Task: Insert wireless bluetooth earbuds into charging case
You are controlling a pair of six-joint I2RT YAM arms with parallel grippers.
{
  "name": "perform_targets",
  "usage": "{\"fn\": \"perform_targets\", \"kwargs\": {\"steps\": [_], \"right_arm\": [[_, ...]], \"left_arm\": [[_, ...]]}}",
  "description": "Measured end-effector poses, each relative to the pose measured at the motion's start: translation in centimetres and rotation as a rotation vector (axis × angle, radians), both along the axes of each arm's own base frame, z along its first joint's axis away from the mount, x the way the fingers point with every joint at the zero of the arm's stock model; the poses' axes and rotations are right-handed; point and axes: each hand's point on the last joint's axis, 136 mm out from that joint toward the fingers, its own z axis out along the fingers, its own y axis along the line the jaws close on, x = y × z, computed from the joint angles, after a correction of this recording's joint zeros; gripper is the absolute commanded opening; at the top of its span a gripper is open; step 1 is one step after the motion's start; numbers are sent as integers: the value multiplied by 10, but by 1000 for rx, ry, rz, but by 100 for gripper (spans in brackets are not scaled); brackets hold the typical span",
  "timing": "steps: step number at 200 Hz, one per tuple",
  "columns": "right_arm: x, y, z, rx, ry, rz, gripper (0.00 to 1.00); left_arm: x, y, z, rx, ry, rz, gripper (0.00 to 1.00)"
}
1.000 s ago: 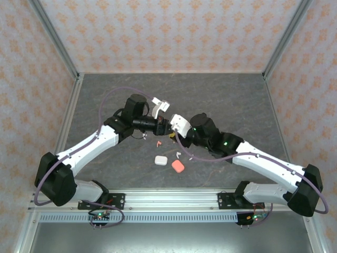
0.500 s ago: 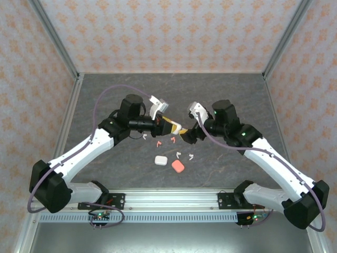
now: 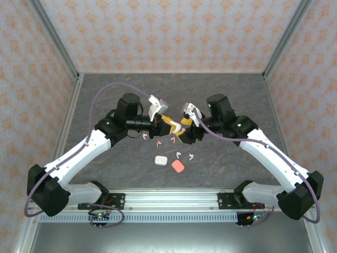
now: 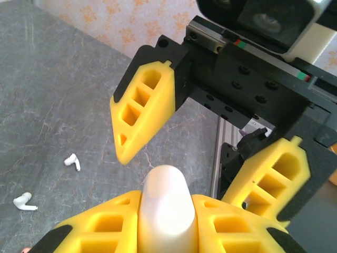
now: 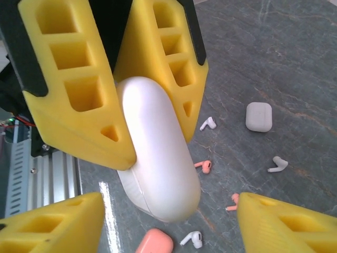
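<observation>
Left gripper pinches the white charging case at frame centre; it looks light, hard, slippery; right gripper, spread wide, should take its free rounded end.

**Right arm backs off the case, then edges in again**

A second ago the right arm lies low and stretched across the table, with the right gripper pressed close against the left gripper at the white case. Now its elbow is lifted and drawn back to its own side. The right gripper faces the case from just beside it, its fingers spread apart and off the shell. Half a second ago the gap between the two grippers is wider; the right one now sits a little nearer and higher. The left arm has its elbow slightly farther out and its shoulder link lower, toward the near rail.
</observation>
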Motion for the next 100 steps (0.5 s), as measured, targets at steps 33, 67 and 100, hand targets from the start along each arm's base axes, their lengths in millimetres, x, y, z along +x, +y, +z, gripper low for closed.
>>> {"fn": "perform_targets", "kwargs": {"steps": [33, 67, 100], "right_arm": [[-3, 2, 6, 13, -2, 19, 57], [-4, 3, 9, 21, 3, 30, 50], [-3, 8, 6, 21, 30, 49, 37]], "left_arm": [[-2, 0, 1, -5, -3, -14, 6], [-5, -1, 2, -10, -5, -30, 6], [-5, -1, 2, -8, -3, -30, 5]]}}
